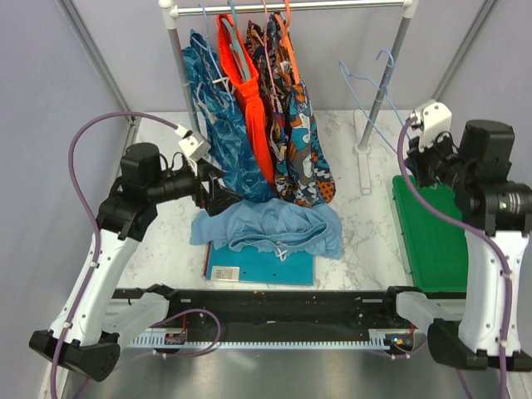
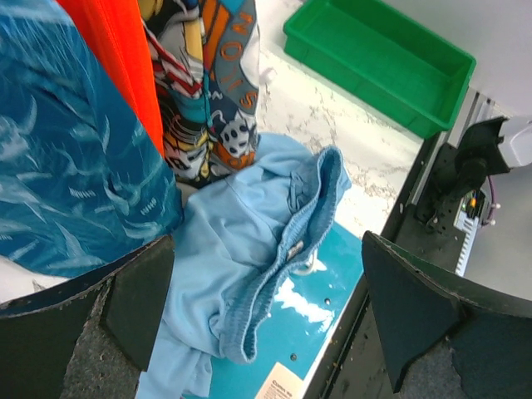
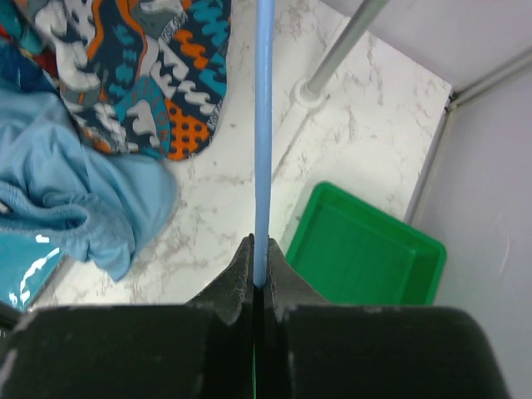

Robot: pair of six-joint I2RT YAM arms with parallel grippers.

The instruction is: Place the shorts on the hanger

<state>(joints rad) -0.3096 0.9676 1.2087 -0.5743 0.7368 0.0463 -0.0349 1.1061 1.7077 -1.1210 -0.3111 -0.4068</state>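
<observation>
Where right hand (image 3: pixel 259 273) clamps it, hanger (image 3: pixel 264 125) is hidden.

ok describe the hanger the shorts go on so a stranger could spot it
Find the clothes rack at the back of the table. Beside its right end, the right gripper pinches a thin pale blue wire hanger. It is the only bare one; the others hang on the rail under clothes.
</observation>
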